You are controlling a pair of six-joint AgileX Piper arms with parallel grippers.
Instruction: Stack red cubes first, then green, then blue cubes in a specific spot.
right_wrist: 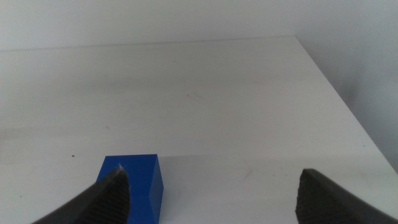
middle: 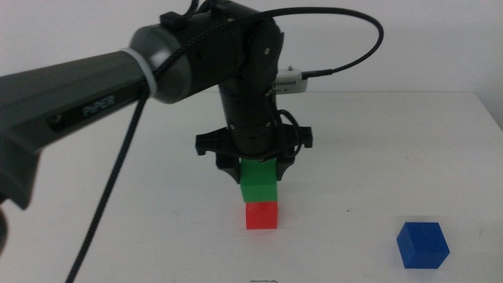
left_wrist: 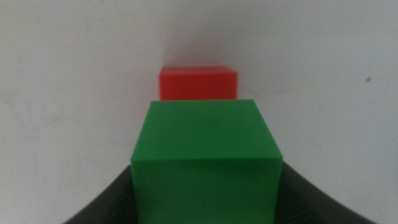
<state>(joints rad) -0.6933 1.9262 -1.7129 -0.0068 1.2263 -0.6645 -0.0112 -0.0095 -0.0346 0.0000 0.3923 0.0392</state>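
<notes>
In the middle view, you have the left gripper (middle: 258, 167) coming in from the left side and pinching the small matte bright-green cube (middle: 258, 185) directly over the small matte bright-red cube (middle: 262, 215), which sits on the plain white worktop (middle: 377, 149) near the middle of its front edge; the green one looks to be touching or just above the red, and sits a shade to the left of it, so if you let go now it may land overhanging and tip, or shove the red cube off its spot. The small deep-blue cube (middle: 422, 244) waits near the worktop's front right corner, well apart from the stack, so a falling green cube is unlikely to reach it. In the left wrist view, the dark jaws press on both sides of the green cube (left_wrist: 204, 158) and the red cube (left_wrist: 198, 83) shows beyond it, a little off centre, which supports the worry about alignment; a jaw dragging on release could also twist the green cube. In the right wrist view, the right gripper (right_wrist: 208, 196) hangs with its jaws spread wide, one tip just over the blue cube (right_wrist: 138, 186); watch that it doesn't nudge the cube toward the worktop's edge while it waits
</notes>
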